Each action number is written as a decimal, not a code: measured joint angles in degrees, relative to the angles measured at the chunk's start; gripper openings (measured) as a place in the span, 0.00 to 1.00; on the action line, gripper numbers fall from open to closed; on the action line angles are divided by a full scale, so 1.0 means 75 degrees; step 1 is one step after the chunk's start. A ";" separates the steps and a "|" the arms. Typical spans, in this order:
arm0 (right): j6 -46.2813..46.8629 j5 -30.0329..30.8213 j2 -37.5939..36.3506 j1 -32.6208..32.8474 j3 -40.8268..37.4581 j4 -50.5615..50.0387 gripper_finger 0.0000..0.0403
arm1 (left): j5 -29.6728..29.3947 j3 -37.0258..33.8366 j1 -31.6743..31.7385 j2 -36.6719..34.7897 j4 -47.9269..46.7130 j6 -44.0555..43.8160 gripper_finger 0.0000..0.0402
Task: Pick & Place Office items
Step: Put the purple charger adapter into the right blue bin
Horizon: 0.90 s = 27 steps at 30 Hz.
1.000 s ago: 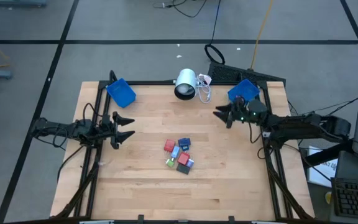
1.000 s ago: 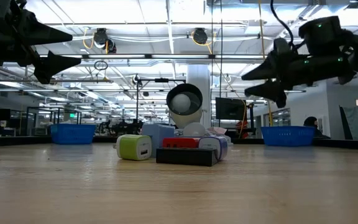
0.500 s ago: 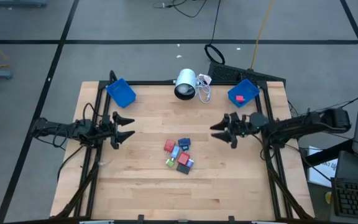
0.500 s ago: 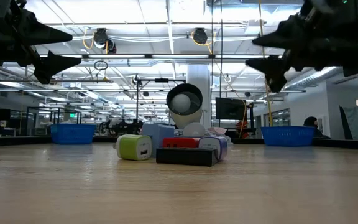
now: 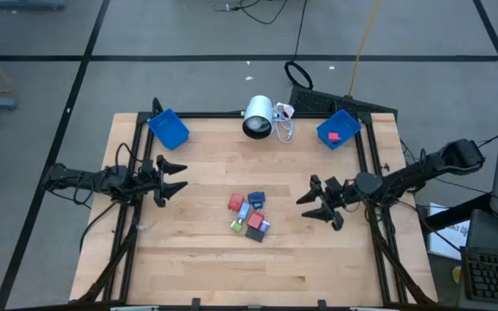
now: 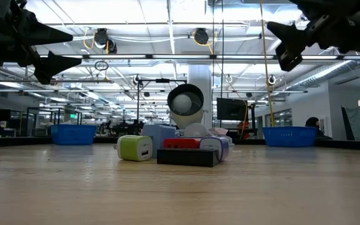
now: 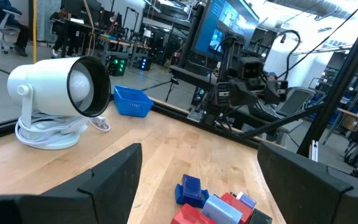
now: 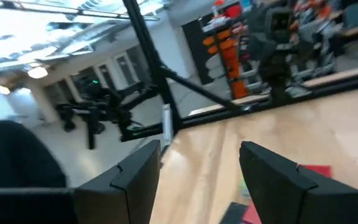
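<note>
Right gripper [image 5: 316,203] up off the table on the right side, fingers parted and holding nothing, pointed left toward the cluster of office items [image 5: 249,215] but well apart from it; seen from table height high at the upper right [image 6: 279,45], clear of the wood. Left gripper [image 5: 175,180] off the table on the left side, fingers spread wide with nothing between them, pointed right, likewise well apart from the cluster. Office items bunched together near the middle of the wooden table [image 5: 188,259], slightly toward the near side: a red piece [image 5: 236,202], a blue piece [image 5: 256,199], a green piece [image 5: 238,225], a dark grey piece topped with red [image 5: 254,226] and a purple-edged piece [image 5: 264,227], touching or just beside one another. From table height, a green block with a white face [image 6: 135,149] at the left of the bunch and a flat dark block [image 6: 188,157] in front. White cylindrical lamp [image 5: 258,117] with coiled cable at the far edge, mouth turned toward the near side. Blue bin [image 5: 168,129] at the far left corner; second blue bin [image 5: 338,130] at the far right corner with a small red piece [image 5: 334,136] lying inside it. Dark keyboard [image 5: 491,275] off the table at the near right.
</note>
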 joint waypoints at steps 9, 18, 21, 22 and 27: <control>-0.0631 0.1843 0.1384 0.0923 0.0384 0.0493 0.52 | 0.0001 0.0000 0.0002 0.0001 0.0002 0.0001 0.81; -0.1132 0.2108 0.3218 0.0914 0.1970 0.0356 0.58 | -0.0002 0.0000 -0.0001 -0.0002 -0.0001 -0.0002 0.81; -0.1523 0.2110 0.3728 0.0914 0.2699 -0.0180 0.64 | -0.0001 0.0000 0.0002 -0.0002 -0.0002 0.0001 0.81; -0.1594 0.2109 0.3849 0.0914 0.2943 -0.0533 0.66 | -0.0002 0.0000 0.0001 -0.0001 0.0001 -0.0001 0.81; -0.1574 0.2076 0.4356 0.0902 0.3807 -0.2561 0.75 | -0.0002 0.0000 0.0002 0.0001 -0.0001 -0.0002 0.81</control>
